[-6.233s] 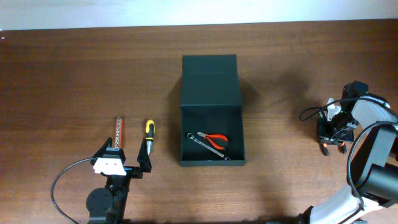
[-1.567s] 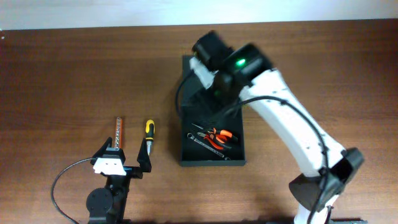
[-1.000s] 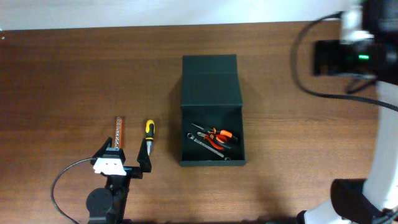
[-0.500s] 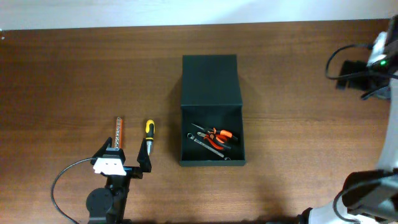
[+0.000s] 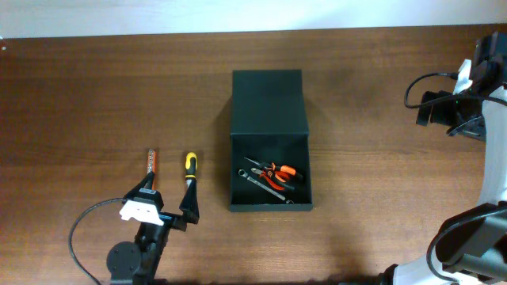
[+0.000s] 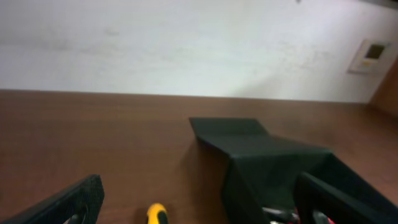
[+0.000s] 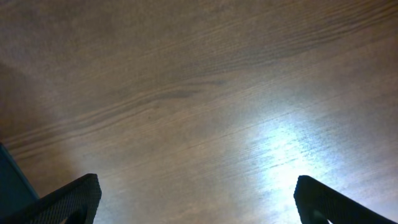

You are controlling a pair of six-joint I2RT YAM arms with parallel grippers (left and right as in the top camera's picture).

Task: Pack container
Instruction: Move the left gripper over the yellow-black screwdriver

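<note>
Pliers point(image 5: 277, 172) and a wrench point(image 5: 264, 186) are already lying inside the container point(image 5: 268, 119), while a screwdriver point(image 5: 189, 169) and an orange-handled tool point(image 5: 151, 165) are waiting beside it on the bench point(image 5: 87, 95), with the left pincer point(image 5: 165, 201) and the right pincer point(image 5: 434, 110) both gaping apart and empty.

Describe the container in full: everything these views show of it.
The container is a dark green-black, matte rectangular box, seemingly stiff card, standing near the middle of the wooden table. It is open: its hinged flap lid lies folded back on the far side, and the left wrist view shows it sloping down to the tabletop. The near half is an open tray with low walls. In it lie pliers with red-orange handles and a small metal wrench. Only the table and these tools touch it.
</note>
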